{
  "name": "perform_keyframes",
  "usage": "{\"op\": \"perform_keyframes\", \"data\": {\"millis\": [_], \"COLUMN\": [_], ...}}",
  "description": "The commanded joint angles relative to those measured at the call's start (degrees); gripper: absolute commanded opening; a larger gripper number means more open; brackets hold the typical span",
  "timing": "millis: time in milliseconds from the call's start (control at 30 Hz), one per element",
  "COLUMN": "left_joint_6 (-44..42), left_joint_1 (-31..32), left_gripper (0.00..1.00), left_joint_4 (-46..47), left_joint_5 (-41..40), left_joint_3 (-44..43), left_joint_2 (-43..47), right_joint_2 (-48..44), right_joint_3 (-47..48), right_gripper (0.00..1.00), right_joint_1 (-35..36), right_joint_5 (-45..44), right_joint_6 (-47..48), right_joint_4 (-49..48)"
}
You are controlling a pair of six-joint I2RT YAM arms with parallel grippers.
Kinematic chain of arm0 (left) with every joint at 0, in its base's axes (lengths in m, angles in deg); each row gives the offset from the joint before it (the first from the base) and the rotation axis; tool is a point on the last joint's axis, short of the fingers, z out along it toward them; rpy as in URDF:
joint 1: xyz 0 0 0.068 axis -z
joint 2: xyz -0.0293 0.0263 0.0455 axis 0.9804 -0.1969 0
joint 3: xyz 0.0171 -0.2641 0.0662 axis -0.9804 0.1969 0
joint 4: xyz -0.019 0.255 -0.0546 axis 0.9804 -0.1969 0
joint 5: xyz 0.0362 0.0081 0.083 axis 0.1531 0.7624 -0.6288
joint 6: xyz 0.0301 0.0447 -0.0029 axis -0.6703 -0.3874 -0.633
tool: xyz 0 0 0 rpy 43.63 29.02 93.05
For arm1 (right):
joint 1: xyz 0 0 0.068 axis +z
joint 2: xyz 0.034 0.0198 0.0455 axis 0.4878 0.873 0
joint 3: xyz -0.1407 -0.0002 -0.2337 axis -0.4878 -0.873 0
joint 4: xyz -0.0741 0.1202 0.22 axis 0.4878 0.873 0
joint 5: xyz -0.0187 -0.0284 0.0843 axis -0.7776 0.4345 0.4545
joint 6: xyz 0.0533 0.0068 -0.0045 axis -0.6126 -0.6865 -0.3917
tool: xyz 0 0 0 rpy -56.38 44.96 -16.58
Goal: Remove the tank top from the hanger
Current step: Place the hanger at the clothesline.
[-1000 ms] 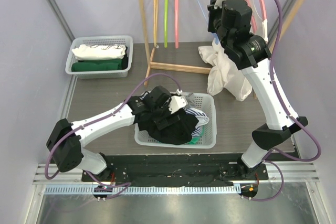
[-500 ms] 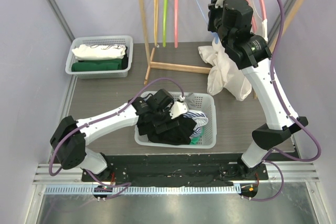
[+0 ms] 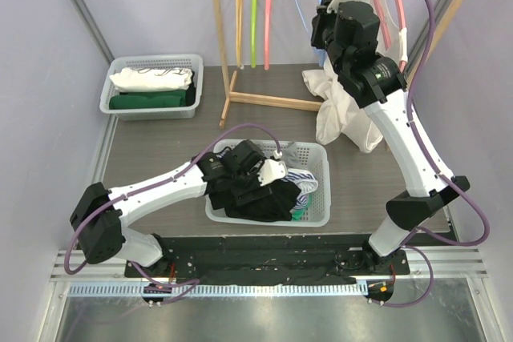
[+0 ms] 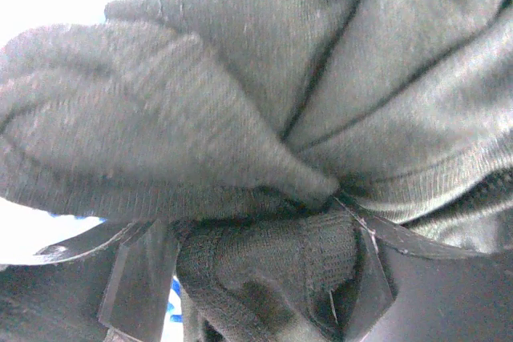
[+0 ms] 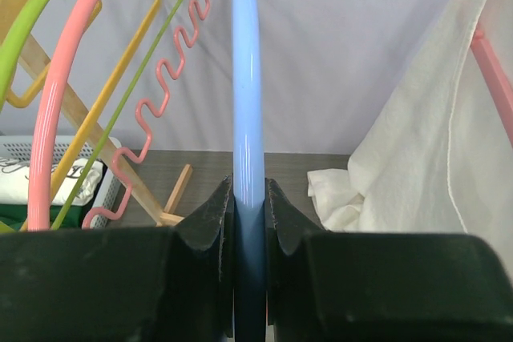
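Top external view: the black tank top (image 3: 264,198) lay heaped in the white basket (image 3: 323,190) at the middle of the desk (image 3: 168,142). It spread about as wide across the basket as a second before. The left end effector (image 4: 256,294), its jaws narrowing, had dark knit bunched between them; whether it pinched the cloth could not be told. The right end effector (image 5: 249,222) stayed clamped on the bare blue hanger (image 5: 244,78) up at the rail. With garment and hanger well apart, the removal looked done, only the letting go remaining.
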Motion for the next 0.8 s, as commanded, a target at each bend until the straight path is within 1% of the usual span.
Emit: {"op": "perform_keyframes", "data": {"millis": [0,133,200,267,333,367,500,533,700,767], "left_joint_6": [0.98,1.51,1.51,1.43,1.95,1.95,2.22,2.39,2.57,2.66], "left_joint_1": [0.54,0.54,0.54,0.54,0.54,0.54,0.54,0.54,0.46,0.46], "left_gripper": [0.71,0.78,0.83,0.92,0.95,0.99,1.0,1.0,1.0,1.0], "left_joint_4": [-3.36,-4.86,-5.3,-5.3,-5.48,-5.48,-5.92,-6.18,-7.32,-8.02], "left_joint_5": [2.51,3.74,3.13,2.78,2.34,2.16,0.93,-0.98,-3.29,-3.29], "left_joint_3": [-3.23,-4.72,-5.43,-5.69,-5.95,-6.3,-7.8,-8.76,-12.1,-13.77], "left_joint_2": [2.96,3.93,4.02,4.2,4.28,4.37,4.9,4.9,4.81,4.72], "right_joint_2": [-3.33,-4.74,-5.26,-6.06,-6.32,-5.71,0.17,1.31,1.76,1.94], "right_joint_3": [-1.25,-2.05,-1.96,-1.61,-0.91,-0.21,8.74,9.37,5.78,5.6], "right_gripper": [0.01,0.01,0.01,0.01,0.01,0.01,0.01,0.01,0.01,0.02], "right_joint_1": [-1.19,-1.81,-2.16,-2.6,-3.83,-4.18,-4.36,-4.27,-3.04,-1.46], "right_joint_5": [-0.28,1.74,2.36,2.45,4.11,5.08,8.06,8.77,7.99,4.92], "right_joint_6": [-6.1,-8.67,-9.28,-10.25,-10.95,-10.87,-8.15,-7.71,-3.15,-1.47], "right_joint_4": [-5.33,-3.4,-1.99,-0.94,-0.58,0.55,8.28,10.04,8.91,9.17]}}
